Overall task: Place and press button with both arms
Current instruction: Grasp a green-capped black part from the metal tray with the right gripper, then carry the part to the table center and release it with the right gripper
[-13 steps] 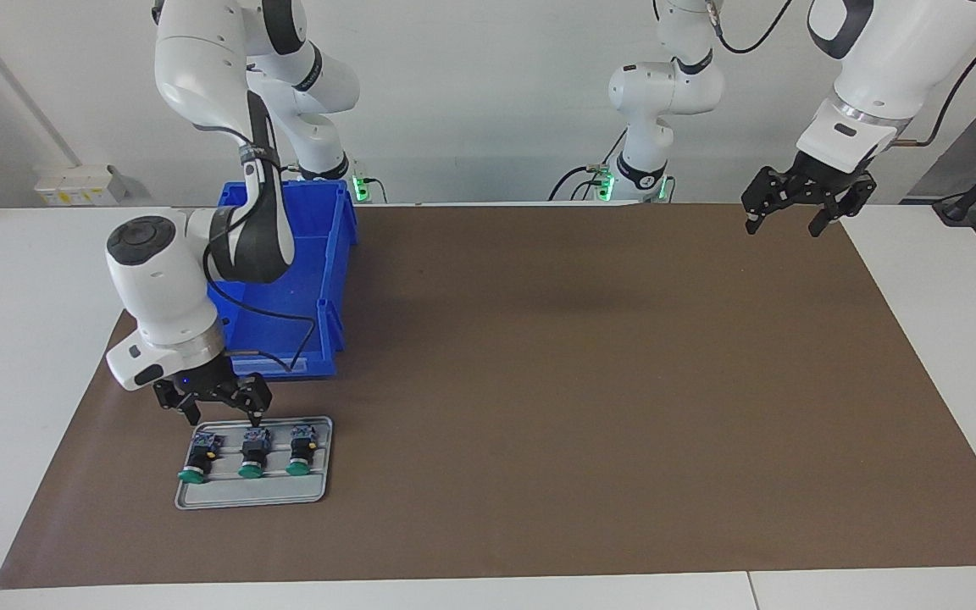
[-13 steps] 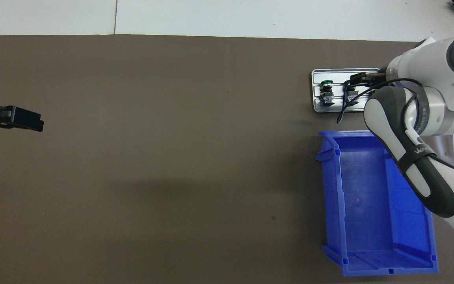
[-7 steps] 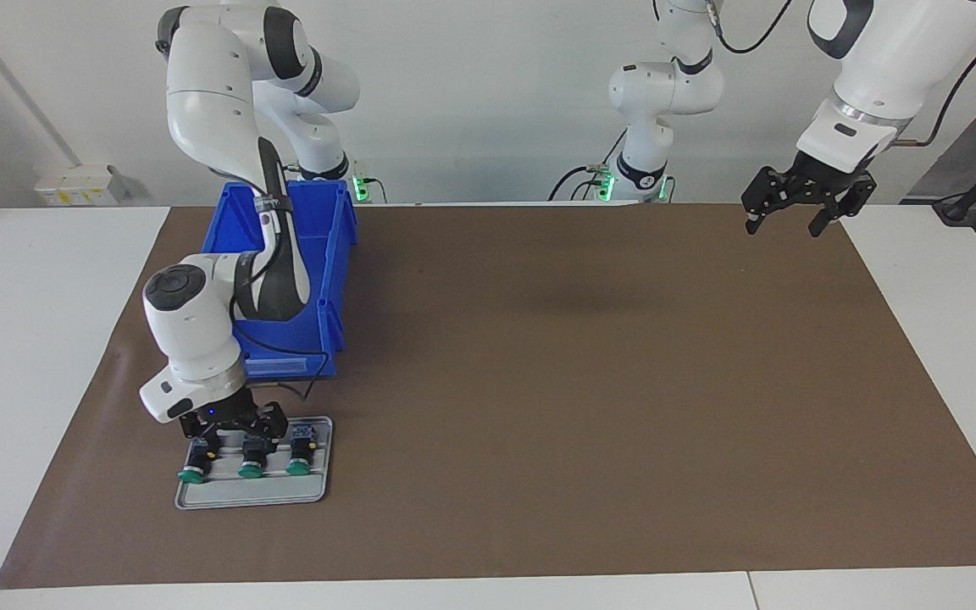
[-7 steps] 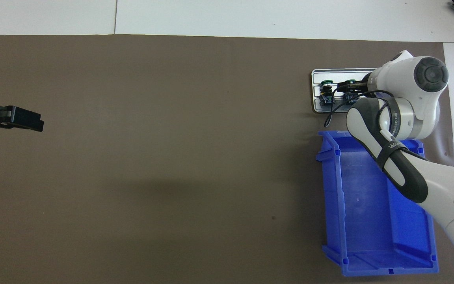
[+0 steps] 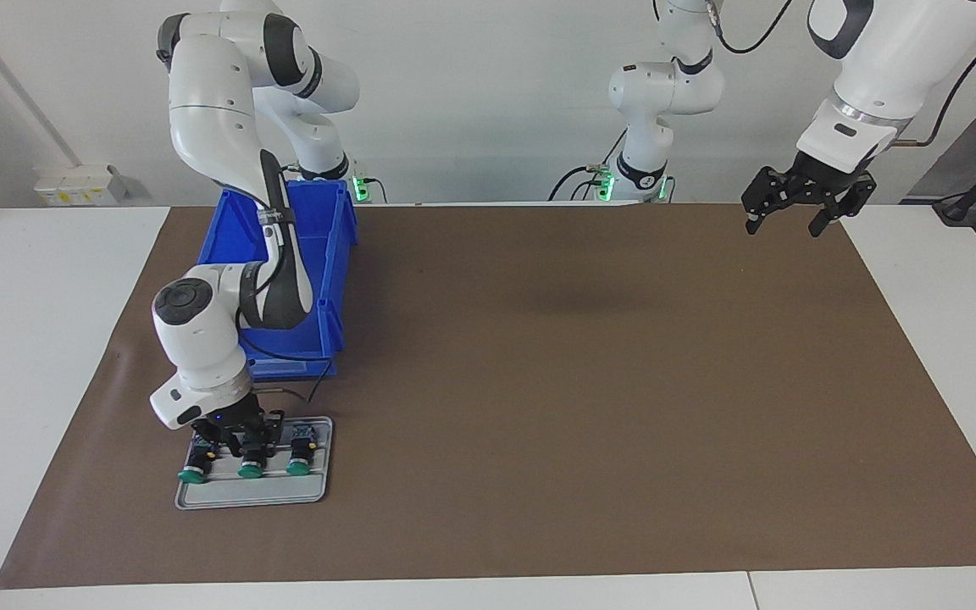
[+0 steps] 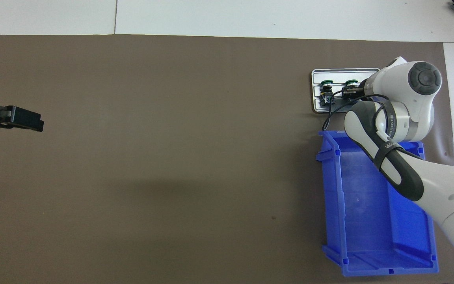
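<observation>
Right end effector [image 5: 238, 436] is down on the middle button [image 5: 252, 457] in the grey tray [image 5: 318, 487]; whether it grips, we cannot tell. We should lift straight up, sparing the neighbour buttons. Left end effector [image 5: 783, 222] waits open.

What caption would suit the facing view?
Right gripper closing on the middle button in its tray; left gripper waits.

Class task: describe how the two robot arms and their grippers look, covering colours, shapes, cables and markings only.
Both arms are glossy white, rounded segments with dark grey joint caps and silver wrist rings. The right arm carries a thin black cable and grey lettering. The left gripper and right gripper are black, angular and two-fingered.
</observation>
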You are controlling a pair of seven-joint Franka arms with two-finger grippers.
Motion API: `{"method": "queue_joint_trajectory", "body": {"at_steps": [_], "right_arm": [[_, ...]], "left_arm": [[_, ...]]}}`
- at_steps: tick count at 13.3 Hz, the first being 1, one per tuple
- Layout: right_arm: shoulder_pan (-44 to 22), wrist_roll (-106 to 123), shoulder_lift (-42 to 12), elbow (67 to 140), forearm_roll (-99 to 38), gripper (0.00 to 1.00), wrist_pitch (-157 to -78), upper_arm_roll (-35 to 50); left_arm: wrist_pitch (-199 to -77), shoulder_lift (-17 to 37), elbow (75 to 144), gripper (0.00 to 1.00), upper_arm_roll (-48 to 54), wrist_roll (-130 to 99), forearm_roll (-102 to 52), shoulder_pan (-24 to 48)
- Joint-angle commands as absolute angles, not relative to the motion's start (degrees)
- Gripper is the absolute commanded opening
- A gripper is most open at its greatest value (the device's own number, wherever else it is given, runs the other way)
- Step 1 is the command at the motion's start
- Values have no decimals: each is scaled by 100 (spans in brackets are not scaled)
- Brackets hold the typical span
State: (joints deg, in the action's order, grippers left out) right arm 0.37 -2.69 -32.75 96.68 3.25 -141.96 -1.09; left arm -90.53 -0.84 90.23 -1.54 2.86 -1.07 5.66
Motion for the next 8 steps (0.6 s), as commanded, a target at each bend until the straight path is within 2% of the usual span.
{"method": "queue_joint_trajectory", "body": {"at_steps": [1, 4, 8], "right_arm": [[79, -167, -3182, 9118, 281, 0, -13373, -44], [44, -840, -3190, 8010, 263, 0, -12080, -44], [-728, -3374, -3024, 7708, 308, 0, -11786, -123]], "left_arm": [[-9158, -228, 9193, 100, -141, 352, -53, 527], [-9158, -228, 9193, 100, -141, 352, -53, 527], [-9158, -220, 9193, 100, -141, 352, -53, 527]]}}
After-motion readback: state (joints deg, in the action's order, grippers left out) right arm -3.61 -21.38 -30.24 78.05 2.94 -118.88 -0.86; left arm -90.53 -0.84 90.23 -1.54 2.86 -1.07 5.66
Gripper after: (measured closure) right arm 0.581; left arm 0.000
